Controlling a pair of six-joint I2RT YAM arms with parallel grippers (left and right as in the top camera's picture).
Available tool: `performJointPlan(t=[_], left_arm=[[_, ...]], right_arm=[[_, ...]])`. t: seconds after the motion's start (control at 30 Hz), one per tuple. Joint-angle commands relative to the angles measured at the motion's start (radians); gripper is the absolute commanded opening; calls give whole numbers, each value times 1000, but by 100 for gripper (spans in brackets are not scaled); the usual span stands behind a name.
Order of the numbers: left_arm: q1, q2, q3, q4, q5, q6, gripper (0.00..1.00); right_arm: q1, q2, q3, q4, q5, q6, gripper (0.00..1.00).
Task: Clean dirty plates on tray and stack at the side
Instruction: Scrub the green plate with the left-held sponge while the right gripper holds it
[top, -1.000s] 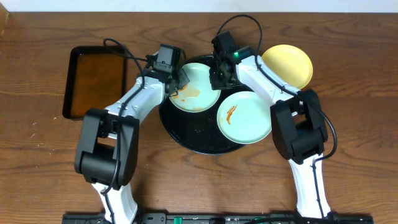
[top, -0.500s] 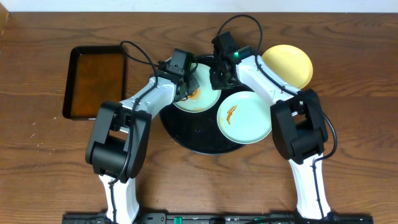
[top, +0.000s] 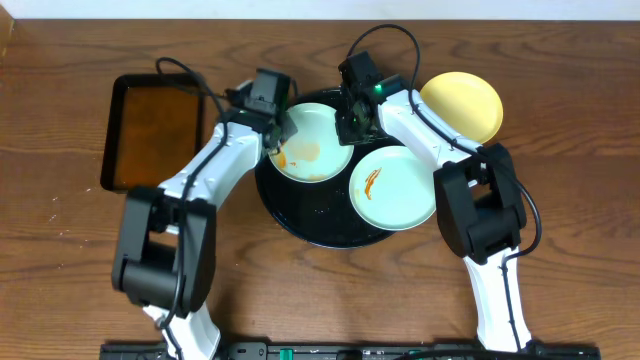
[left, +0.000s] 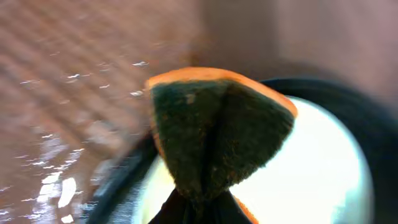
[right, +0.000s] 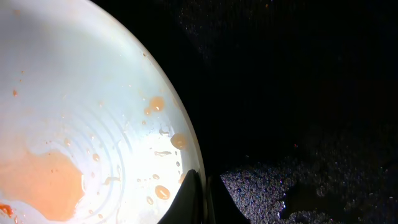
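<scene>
Mint-blue round plate, sauce-smeared, lay on the glossy black round tray. The right gripper seemingly pinched its rim, and the left gripper clamped a green-orange sponge. Firm, overlapping wipes across the smear looked best.

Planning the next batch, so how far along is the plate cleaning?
Done, apparently: the yellow plate sits off the tray, no smears visible. In hand: the left hand holds a sponge at the far mint plate, sauce on it, while the right hand pinches its rim. Left: the near mint plate, smeared, plus stacking.
</scene>
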Motion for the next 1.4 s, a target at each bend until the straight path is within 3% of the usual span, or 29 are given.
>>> performJointPlan(t=[0.0,0.3,0.57,0.8,1.07,1.23,1.37], left_arm=[[-19,-1,-6,12,156,-11,8],[-109,95,-21,8,185,-29,8],[-87,135,-21,-96,174,-5,8],[-57,114,-16,-243,-140,11,8],[-55,55,31,-237,-373,78,8],[-55,8,42,-161,-354,112,8],[-55,0,42,-125,-195,115,8]], right_arm=[[-3,19,6,-10,37,7,1],[-3,19,6,-10,37,7,1],[-3,19,6,-22,43,7,1],[-3,19,6,-20,43,7,1],[-3,19,6,-19,43,7,1],[-3,19,6,-21,44,7,1],[-3,19,6,-20,43,7,1]])
